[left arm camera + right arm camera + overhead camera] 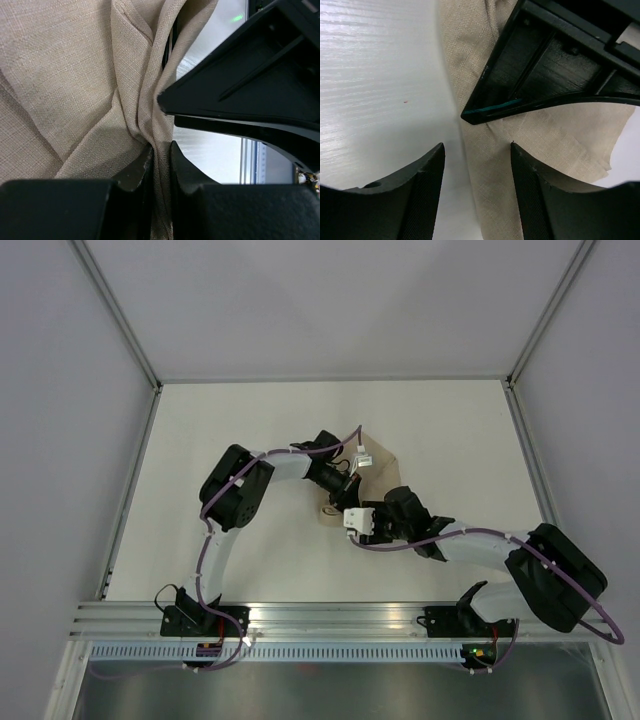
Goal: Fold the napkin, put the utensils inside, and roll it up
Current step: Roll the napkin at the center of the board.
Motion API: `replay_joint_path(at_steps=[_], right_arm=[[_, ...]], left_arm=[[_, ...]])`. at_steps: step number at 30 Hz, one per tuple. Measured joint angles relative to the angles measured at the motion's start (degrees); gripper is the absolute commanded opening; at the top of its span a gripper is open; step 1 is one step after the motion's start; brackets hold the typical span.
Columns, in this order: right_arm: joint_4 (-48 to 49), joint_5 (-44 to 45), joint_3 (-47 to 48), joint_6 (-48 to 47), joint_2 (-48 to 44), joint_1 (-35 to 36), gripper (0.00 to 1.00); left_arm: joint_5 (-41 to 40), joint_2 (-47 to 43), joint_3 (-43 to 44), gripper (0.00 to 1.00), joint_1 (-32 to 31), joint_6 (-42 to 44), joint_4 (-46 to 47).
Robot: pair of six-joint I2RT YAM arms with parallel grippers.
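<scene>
From above I have the napkin [385, 468] near the middle of the table [250, 420], a touch toward 2 o'clock. My left gripper [345, 485] sits on the napkin's 6 o'clock side. My right gripper [350, 523] lies at its 6 o'clock side, just beside the left one. In the left wrist view a fold of cloth stands between the fingers [135, 172], with the right gripper at 2 o'clock. In the right wrist view the napkin's edge runs between the fingers [425, 185], with bare table at 10 o'clock and the left gripper at 1 o'clock.
</scene>
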Motion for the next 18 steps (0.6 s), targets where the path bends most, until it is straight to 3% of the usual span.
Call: replay_joint_path(at_steps=[4,13,17,18], right_arm=[[1.31,0.35,0.66,-0.98,2.36,0.0,0.59],[0.02,-0.02,3.56,-1.64,6.21,0.33,0.34],[-2.16,-0.87,4.92,-1.92,6.97,0.35,0.22],[-2.58,-1.01,5.2,-1.99,7.06,0.35,0.22]], left_arm=[[0.96,0.9,1.09,0.02,0.13,0.09,-2.14],[1.49,1.49,1.97,0.03,0.55,0.44,-4.68],[1.7,1.53,2.12,0.15,0.81,0.66,-5.2],[1.73,1.53,2.12,0.24,0.9,0.76,-5.29]])
